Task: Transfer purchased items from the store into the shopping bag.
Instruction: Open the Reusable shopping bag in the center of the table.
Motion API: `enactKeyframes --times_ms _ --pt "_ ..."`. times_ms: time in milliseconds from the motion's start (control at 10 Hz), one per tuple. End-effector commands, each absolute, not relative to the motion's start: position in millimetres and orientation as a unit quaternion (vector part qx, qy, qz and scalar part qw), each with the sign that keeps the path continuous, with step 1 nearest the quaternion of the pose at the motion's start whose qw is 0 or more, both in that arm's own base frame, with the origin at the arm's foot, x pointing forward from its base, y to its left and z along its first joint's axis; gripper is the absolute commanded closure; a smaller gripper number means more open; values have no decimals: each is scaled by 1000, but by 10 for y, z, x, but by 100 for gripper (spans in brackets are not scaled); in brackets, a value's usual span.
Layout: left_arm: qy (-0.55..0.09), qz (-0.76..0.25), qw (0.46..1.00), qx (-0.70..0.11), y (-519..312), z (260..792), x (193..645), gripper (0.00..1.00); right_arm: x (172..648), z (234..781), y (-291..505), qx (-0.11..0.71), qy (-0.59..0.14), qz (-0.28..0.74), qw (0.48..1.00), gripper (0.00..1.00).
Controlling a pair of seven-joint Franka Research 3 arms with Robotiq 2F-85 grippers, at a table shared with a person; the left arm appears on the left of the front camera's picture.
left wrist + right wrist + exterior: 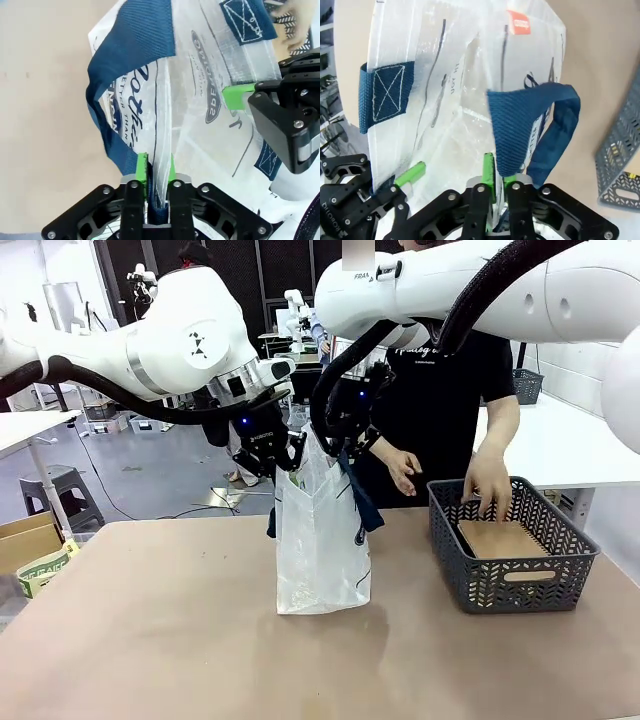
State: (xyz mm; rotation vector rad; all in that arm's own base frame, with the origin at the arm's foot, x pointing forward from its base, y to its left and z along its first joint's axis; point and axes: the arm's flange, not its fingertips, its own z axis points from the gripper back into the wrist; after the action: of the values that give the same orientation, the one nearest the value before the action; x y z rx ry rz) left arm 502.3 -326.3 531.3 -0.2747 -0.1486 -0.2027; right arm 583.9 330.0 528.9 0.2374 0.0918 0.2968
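At table centre, shopping bag (322,540) is standing upright; left gripper (156,170) and right gripper (498,172) are pinching opposite rim edges. Person's hand (489,483) is resting inside basket (480,585), its contents hard to make out.

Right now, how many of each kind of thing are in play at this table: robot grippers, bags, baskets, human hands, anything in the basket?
Grippers: 2, the left gripper and the right gripper, each pinching the bag's top edge
Shopping bag: 1
Basket: 1
Person's hands: 2, one near the bag, one at the basket
Flat brown piece in the basket: 1
Total: 7
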Motion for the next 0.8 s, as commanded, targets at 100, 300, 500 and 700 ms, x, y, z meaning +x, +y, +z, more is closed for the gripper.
enactKeyframes --times_ms 100,300,500,700 --pt "-82 -69 986 -129 -3186 5294 4984 100 5735 5284 3116 96 35 166 981 100" --pt "-82 -55 986 -131 -3086 5263 4923 100 5682 5257 2930 104 30 179 978 100" --pt "-75 -49 991 -101 -3060 5240 4797 100 5607 5235 2723 118 22 211 970 100" --pt "-40 -14 995 -88 -3061 5239 4665 100 5565 5218 2544 120 -2 205 971 100"
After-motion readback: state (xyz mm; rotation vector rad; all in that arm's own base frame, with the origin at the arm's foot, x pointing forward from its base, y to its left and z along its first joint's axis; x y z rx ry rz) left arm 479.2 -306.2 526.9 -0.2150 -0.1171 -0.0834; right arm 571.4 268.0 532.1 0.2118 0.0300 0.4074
